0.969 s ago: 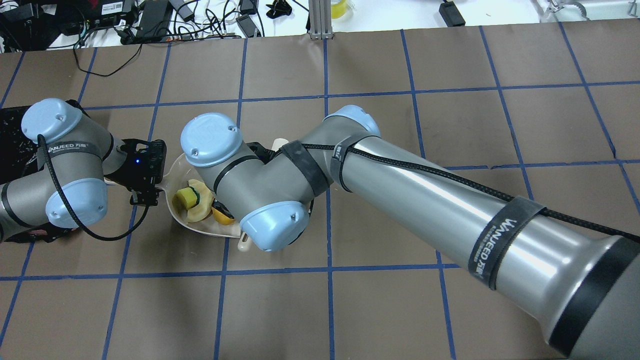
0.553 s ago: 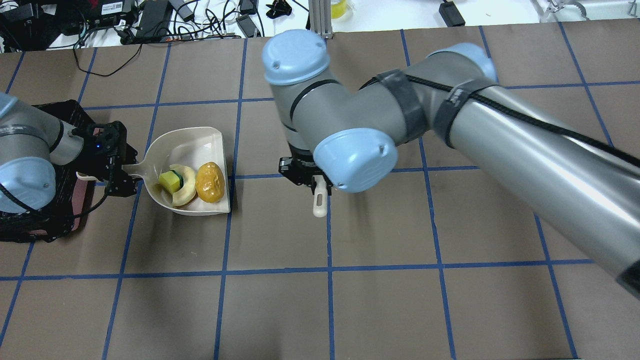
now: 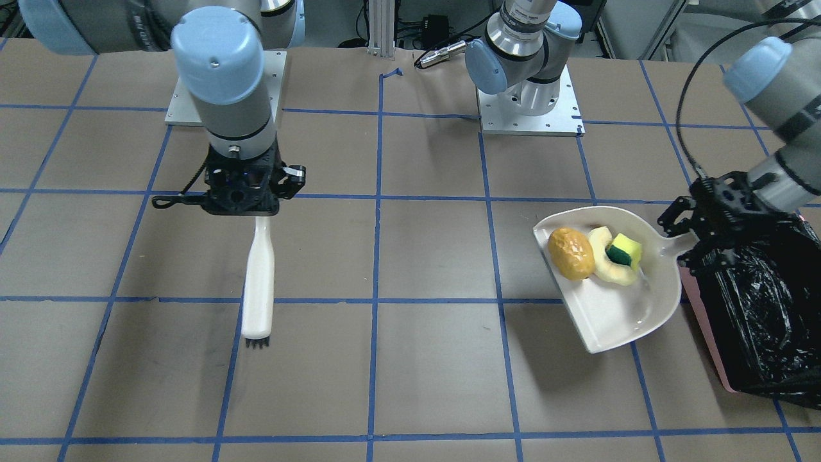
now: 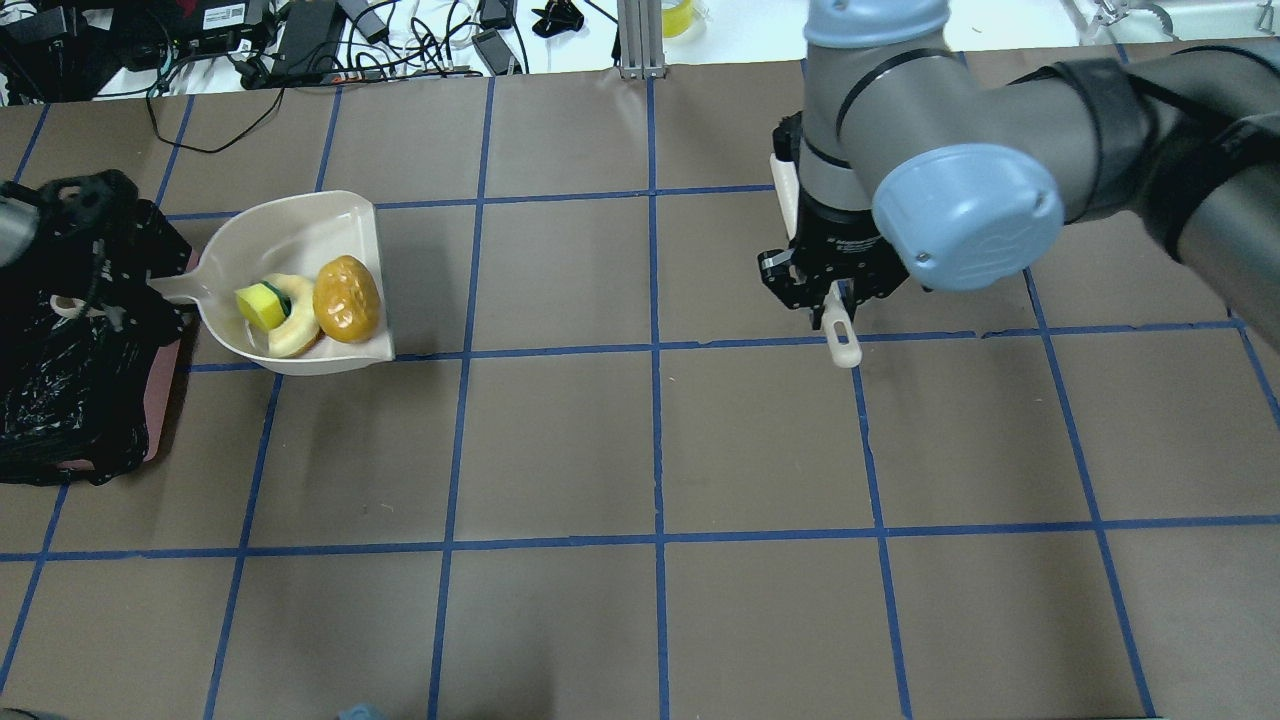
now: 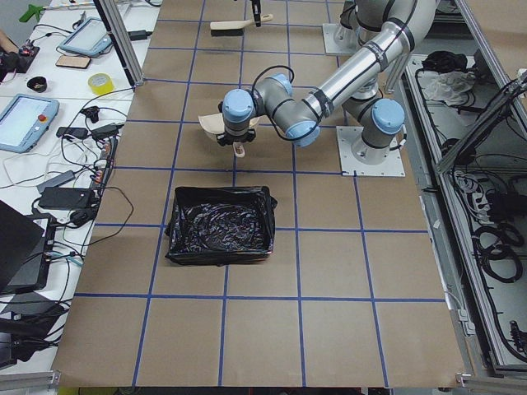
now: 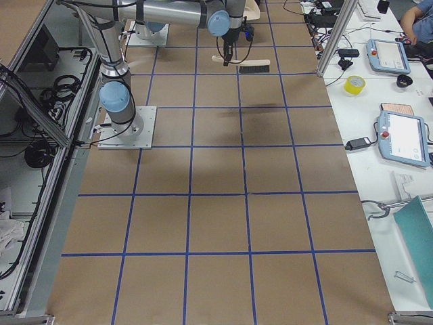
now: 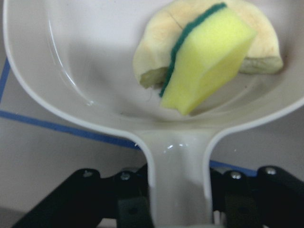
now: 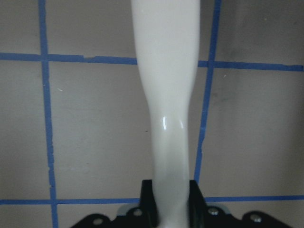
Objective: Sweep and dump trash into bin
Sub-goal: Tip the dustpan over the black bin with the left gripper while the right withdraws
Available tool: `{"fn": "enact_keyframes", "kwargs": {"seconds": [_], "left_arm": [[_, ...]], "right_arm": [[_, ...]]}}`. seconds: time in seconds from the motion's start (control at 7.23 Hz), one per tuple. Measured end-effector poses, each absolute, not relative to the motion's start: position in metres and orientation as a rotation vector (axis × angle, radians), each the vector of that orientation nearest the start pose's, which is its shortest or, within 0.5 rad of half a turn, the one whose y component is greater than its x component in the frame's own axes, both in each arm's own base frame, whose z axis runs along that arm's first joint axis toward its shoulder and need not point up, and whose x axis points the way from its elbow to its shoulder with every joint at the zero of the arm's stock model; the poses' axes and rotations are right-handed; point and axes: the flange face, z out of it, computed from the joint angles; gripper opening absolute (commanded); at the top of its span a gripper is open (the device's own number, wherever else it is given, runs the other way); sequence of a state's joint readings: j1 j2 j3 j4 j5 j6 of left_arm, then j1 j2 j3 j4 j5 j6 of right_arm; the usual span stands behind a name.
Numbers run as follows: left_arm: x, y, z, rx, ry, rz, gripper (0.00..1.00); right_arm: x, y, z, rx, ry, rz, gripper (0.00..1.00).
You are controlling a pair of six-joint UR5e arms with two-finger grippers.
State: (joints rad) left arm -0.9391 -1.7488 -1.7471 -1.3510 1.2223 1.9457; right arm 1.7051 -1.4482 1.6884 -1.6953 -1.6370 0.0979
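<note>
The off-white dustpan (image 4: pixel 300 225) holds the trash: an orange-brown potato lump (image 4: pixel 347 299) and a pale peel (image 4: pixel 295 335) with a yellow-green wedge (image 4: pixel 260 305). My left gripper (image 4: pixel 140 295) is shut on the dustpan's handle (image 7: pixel 178 180) and holds the pan level, right beside the pink bin with its black bag (image 4: pixel 70 400). The front view shows the pan (image 3: pixel 616 314), the potato (image 3: pixel 570 253), the wedge (image 3: pixel 627 247) and the bin (image 3: pixel 763 308). My right gripper (image 3: pixel 247 199) is shut on a white brush (image 3: pixel 258 282), far from the pan; it also shows in the overhead view (image 4: pixel 830 295).
Brown paper with blue tape lines covers the table (image 4: pixel 650 450). Cables and power bricks (image 4: pixel 300 40) lie beyond the far edge. The two arm bases (image 3: pixel 529 96) stand at the robot's side. The brush handle (image 8: pixel 166 95) fills the right wrist view.
My right arm has swung away to the right with the brush. My left arm has drawn the dustpan, with the trash in it, left and back toward the bin.
</note>
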Motion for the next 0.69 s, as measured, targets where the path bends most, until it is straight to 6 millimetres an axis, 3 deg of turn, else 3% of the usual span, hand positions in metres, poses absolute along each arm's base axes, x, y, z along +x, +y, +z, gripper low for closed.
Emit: {"fn": "enact_keyframes", "kwargs": {"seconds": [0.28,0.42,0.55,0.69], "left_arm": [[0.26,-0.506,0.38,1.789,2.786,-0.554,0.0],[0.303,-0.487,0.385,1.667,2.838,-0.562,0.0],[0.343,-0.466,0.385,1.549,2.886,-0.562,0.0],[0.38,-0.446,0.388,1.441,2.916,-0.557,0.0]], "right_arm": [[0.1,-0.522,0.377,-0.028,3.177,0.199,0.0],[0.043,-0.531,0.368,-0.002,3.126,0.2,0.0],[-0.002,-0.537,0.352,0.003,3.078,0.181,0.0],[-0.033,-0.544,0.333,-0.006,3.06,0.155,0.0]]}}
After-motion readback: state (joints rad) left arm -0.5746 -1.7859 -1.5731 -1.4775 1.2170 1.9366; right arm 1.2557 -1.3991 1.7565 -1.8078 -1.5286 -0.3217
